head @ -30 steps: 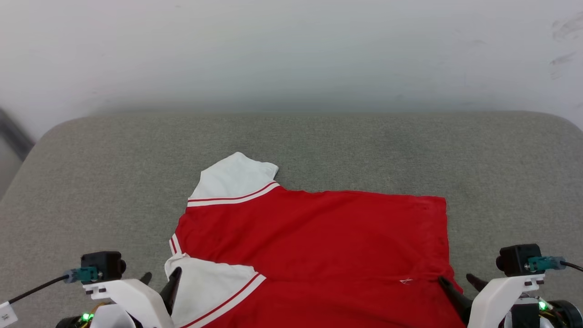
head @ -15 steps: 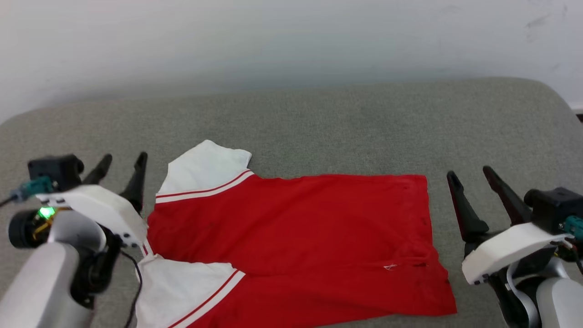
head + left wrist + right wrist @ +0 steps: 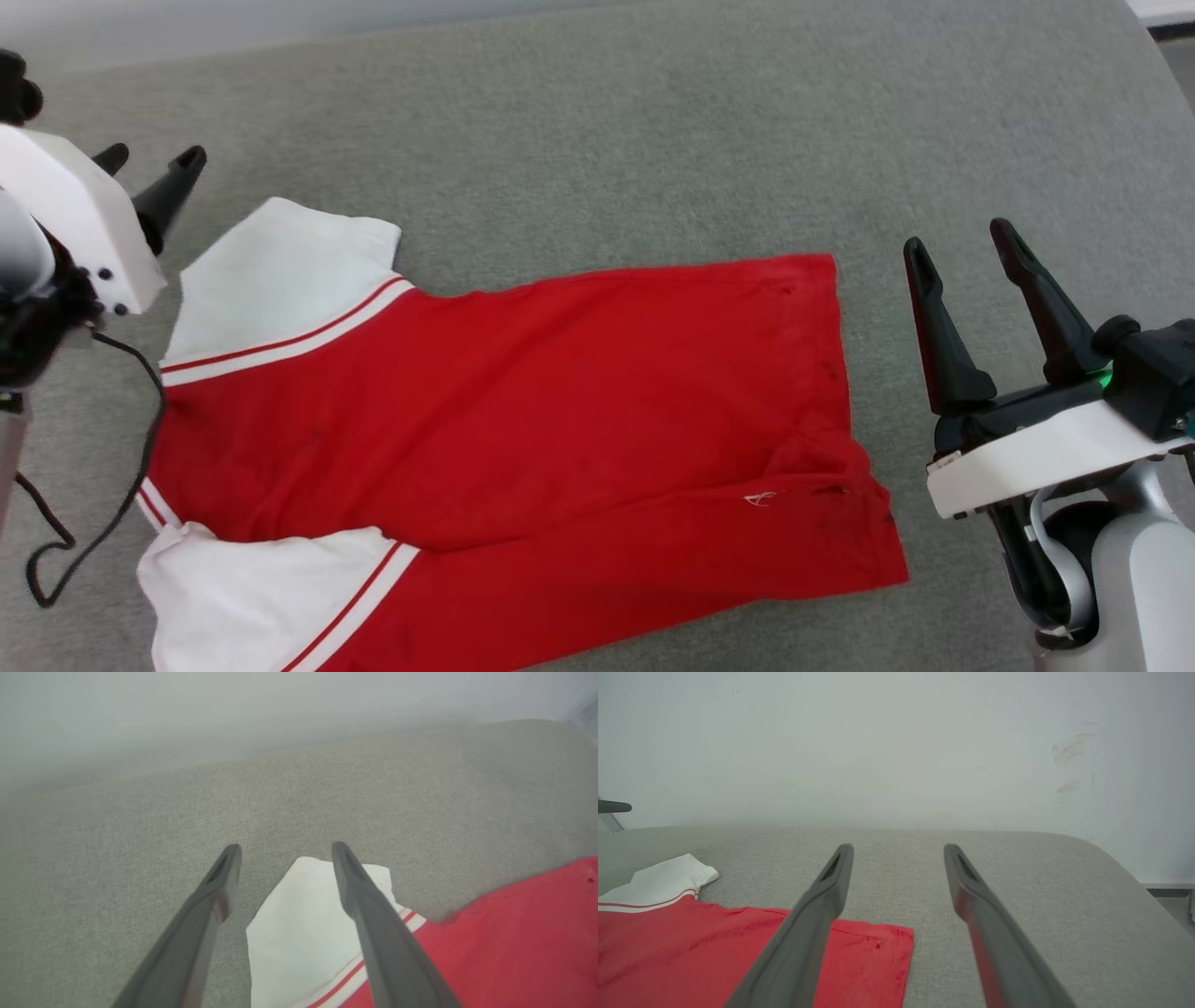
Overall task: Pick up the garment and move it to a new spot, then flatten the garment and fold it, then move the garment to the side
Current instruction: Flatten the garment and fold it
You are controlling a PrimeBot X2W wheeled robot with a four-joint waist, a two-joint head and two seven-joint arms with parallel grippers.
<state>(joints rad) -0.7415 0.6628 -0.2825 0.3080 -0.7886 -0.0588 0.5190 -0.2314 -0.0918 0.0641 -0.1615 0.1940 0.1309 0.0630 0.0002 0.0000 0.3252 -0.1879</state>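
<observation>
Garment lies spread flat on the grey padded surface, between left gripper and right gripper (both sets of fingers wide, empty). I'd call flattening done; next I pinch far sleeve and far hem corner, then fold.

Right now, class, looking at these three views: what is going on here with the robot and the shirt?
A two-armed robot is working on a red garment, which lies spread on a grey padded surface. Neither gripper holds it. The left gripper is open near the far white sleeve, and the right gripper is open just off the opposite end.
</observation>
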